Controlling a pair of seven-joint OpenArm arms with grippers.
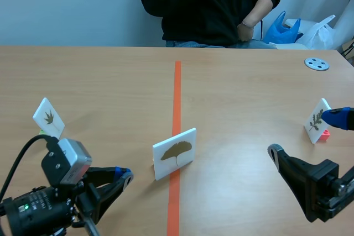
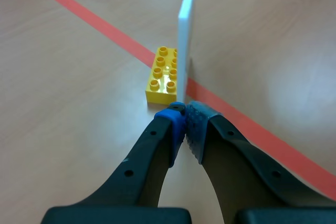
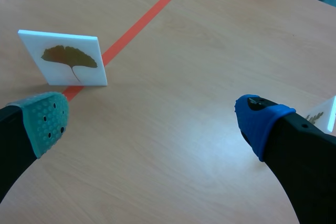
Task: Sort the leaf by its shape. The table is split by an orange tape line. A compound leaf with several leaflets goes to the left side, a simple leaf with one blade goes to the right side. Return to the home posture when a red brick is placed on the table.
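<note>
A white card with a fan-shaped single-blade leaf [image 1: 175, 153] stands on the orange tape line [image 1: 176, 92], held upright by a yellow brick [image 2: 164, 75]. In the left wrist view this card [image 2: 184, 40] is edge-on, just ahead of my left gripper [image 2: 184, 121], which is shut on nothing. That gripper [image 1: 124, 176] sits low, left of the card. My right gripper [image 1: 307, 134] is open on the right side of the table. In its wrist view the gripper [image 3: 152, 121] has the leaf card [image 3: 68, 59] ahead and to the side of its teal pad [image 3: 47, 121].
A card with a lobed leaf [image 1: 48, 118] stands at the far left. A card with a feathery leaf [image 1: 317, 120] on a pink brick [image 1: 326, 133] stands at the far right, close to my right gripper's blue fingertip. A grey disc [image 1: 317, 63] lies at the back right. A person [image 1: 210, 4] sits across the table.
</note>
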